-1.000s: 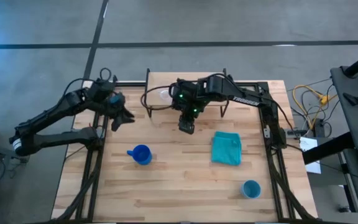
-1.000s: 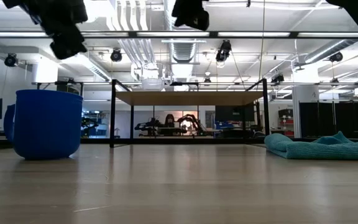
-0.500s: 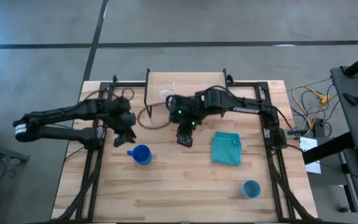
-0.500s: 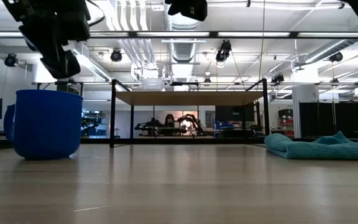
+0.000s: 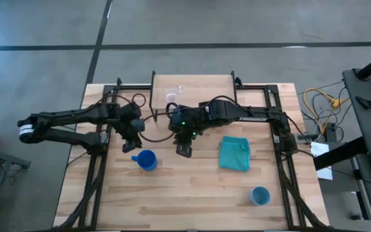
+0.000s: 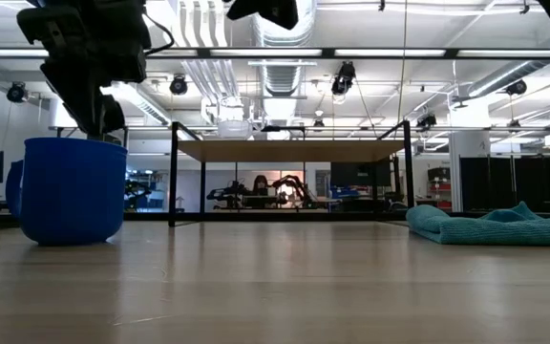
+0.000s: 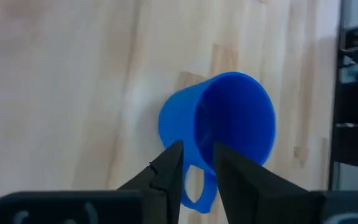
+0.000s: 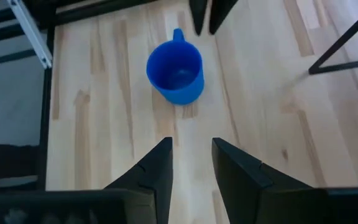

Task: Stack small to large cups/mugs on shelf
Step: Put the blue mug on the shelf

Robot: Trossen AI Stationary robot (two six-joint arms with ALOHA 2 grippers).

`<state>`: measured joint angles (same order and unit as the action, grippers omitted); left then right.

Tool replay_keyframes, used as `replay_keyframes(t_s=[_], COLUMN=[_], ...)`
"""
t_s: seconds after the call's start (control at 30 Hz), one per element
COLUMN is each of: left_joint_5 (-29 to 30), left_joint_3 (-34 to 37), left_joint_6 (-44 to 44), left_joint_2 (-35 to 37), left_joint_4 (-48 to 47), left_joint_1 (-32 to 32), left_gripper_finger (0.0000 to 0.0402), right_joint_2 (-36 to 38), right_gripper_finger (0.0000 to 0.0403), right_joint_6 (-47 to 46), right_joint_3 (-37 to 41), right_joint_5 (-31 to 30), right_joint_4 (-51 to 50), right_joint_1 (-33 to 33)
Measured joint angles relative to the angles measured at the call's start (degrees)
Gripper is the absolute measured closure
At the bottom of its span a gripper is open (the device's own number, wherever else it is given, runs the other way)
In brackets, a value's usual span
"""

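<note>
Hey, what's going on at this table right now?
The left gripper hovers just above the deep blue mug, fingers apart over its handle side, nothing held. The right gripper hangs open nearby, empty. A clear cup sits on the shelf; the light blue cup and teal cloth lie on the table.

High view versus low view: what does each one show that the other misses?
Only the high view shows the light blue cup near the table's front right corner, the clear cup on the shelf, and the right gripper with empty fingers.

Only the low view shows the room beyond and the left gripper just above the blue mug's rim.

Both show the blue mug, teal cloth and shelf.
</note>
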<state>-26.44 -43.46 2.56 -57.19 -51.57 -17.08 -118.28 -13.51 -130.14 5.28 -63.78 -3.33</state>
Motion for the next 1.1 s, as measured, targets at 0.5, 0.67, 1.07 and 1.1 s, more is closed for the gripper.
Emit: replay_keyframes(t_s=[0.5,0.67,1.07,1.1], left_joint_5=[-0.32,-0.67,-3.22,-3.11], left_joint_3=[1.96,1.60,1.37,1.47], left_joint_6=[0.11,0.15,5.48,6.10], left_joint_2=[-4.29,-5.98,-7.19,-7.19], left_joint_4=[-0.01,0.07,3.00,3.85], left_joint_1=[0.00,0.00,2.52,2.64], left_gripper_finger=[0.0329,0.0329,0.0330,0.0329], right_joint_2=[-0.04,-0.04,-0.04,-0.04], right_gripper_finger=[0.0299,0.0300,0.0303,0.0303], right_joint_6=[-1.38,-1.50,-1.47,-1.45], right_joint_3=[4.78,4.80,4.80,4.80], right_joint_5=[-0.02,-0.02,-0.46,-0.46], right_joint_4=[5.11,6.15,6.22,6.22], right_joint_1=[0.88,1.03,1.03,1.03])
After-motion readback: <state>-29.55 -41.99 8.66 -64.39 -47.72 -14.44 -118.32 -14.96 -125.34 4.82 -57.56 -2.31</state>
